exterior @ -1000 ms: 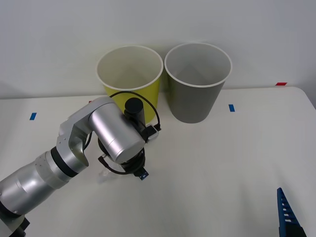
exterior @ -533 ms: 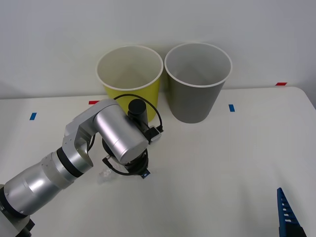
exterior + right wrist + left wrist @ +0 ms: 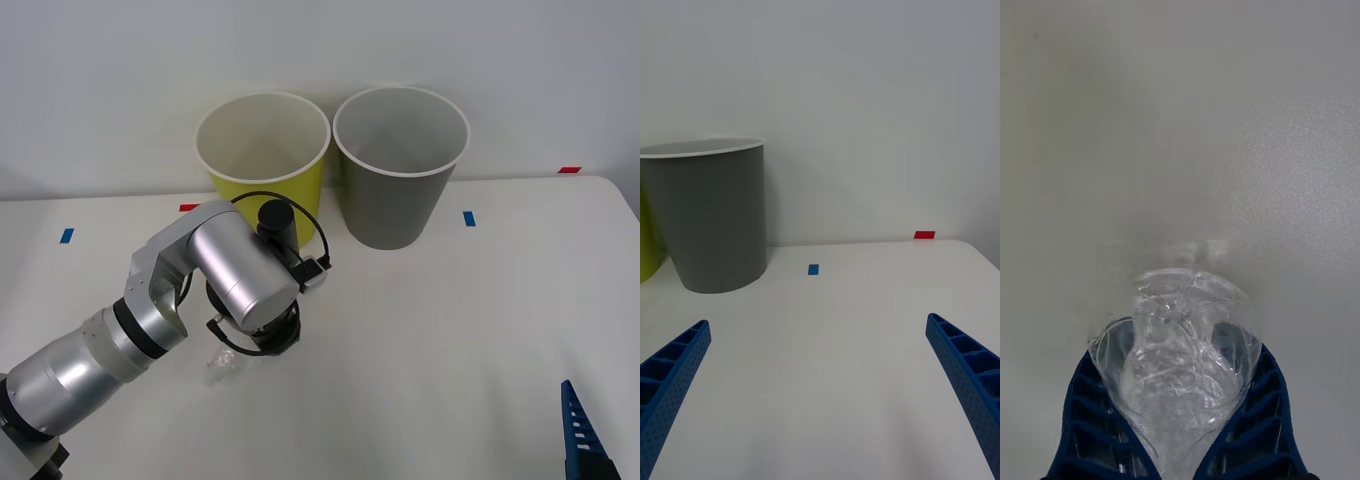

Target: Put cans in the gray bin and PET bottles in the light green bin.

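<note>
As left gripper (image 3: 1180, 457) jaws clamp PET bottle (image 3: 1180, 352), right gripper (image 3: 820, 390) jaws gape.

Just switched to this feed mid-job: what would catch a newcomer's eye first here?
The silver left arm reaches down over the white table, its left hand closed around the clear PET bottle. Behind it the light green bin and the gray bin stand upright side by side. The right hand waits open at the table's near right.

Lime light green bin (image 3: 262, 150), dark gray bin (image 3: 401, 165), clear colourless PET bottle (image 3: 1180, 352), white table (image 3: 450, 330).
</note>
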Action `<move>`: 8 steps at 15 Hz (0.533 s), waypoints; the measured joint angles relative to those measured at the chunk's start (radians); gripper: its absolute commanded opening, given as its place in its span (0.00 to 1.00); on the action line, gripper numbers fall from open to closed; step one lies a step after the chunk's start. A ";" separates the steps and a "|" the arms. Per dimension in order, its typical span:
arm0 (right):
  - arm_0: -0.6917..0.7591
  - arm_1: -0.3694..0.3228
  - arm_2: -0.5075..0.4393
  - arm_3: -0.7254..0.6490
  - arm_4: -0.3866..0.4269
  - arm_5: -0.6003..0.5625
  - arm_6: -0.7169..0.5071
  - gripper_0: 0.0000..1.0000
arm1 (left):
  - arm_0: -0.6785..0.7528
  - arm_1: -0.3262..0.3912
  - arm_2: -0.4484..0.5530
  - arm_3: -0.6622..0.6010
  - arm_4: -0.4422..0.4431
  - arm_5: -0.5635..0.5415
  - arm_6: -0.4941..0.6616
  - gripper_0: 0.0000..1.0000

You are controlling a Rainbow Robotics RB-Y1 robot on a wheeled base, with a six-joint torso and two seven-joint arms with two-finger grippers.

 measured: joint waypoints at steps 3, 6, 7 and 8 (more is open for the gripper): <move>0.000 0.000 0.000 0.000 0.000 0.000 0.000 1.00 | 0.000 0.007 0.000 -0.005 0.000 0.000 0.001 0.00; 0.000 0.000 0.000 0.000 0.000 0.000 0.000 1.00 | 0.005 0.017 -0.001 -0.037 -0.003 0.000 0.005 0.00; 0.000 0.000 0.000 0.000 0.000 0.000 0.000 1.00 | 0.007 0.020 -0.001 -0.050 -0.004 0.000 0.004 0.00; 0.000 0.000 0.000 0.000 0.000 0.000 0.000 1.00 | 0.008 0.023 -0.003 -0.063 -0.006 0.000 0.003 0.00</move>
